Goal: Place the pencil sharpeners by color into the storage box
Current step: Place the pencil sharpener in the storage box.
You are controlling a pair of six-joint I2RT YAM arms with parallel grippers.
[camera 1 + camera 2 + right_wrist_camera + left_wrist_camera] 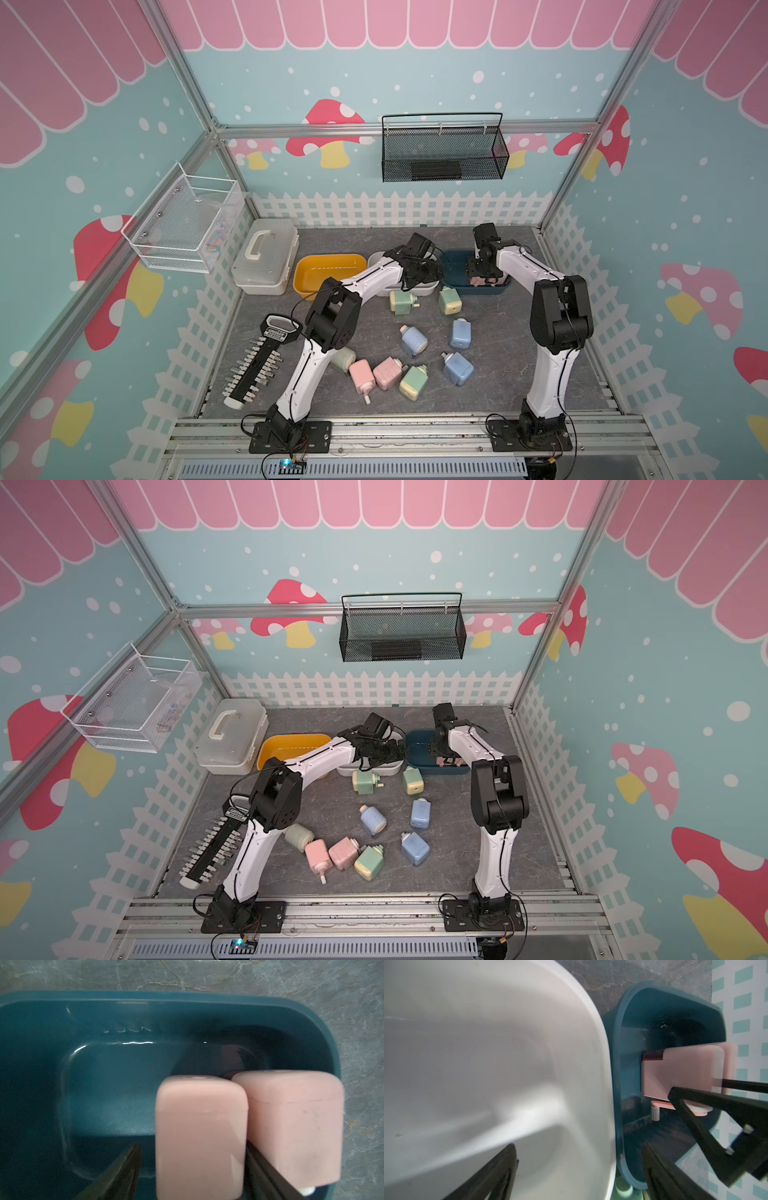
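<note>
The grey veined table (494,386) fills a booth of pale blue walls printed with mushrooms and a white fence, framed in aluminium bars. A white basket (183,224) hangs on the left wall, a black basket (442,149) on the back wall. Along the left edge lie a bit set (253,370) at the front and a clear case (266,257) behind it. Next to the case, a yellow bin (320,270), a white bin (508,1053) and a teal bin (104,1084) stand in a row along the back, the last two just beside each other. Nine loose sharpeners (414,340) lie mid-table between the arms: a pale green one half hidden by the left arm, two pink side by side, one green just beside them, three blue further right, and two green near the bins' front. Bare table runs in front of them and along the right wall.

The left tool (579,1147) hangs over the white bin, its fingers spread wide with nothing between them. The right tool (193,1145) hangs over the teal bin's right end with its jaws apart. A pink sharpener (199,1126) stands between the fingers. One finger is clear of it and the other is wedged between it and a second pink sharpener (295,1126), which touches it at the bin's end
</note>
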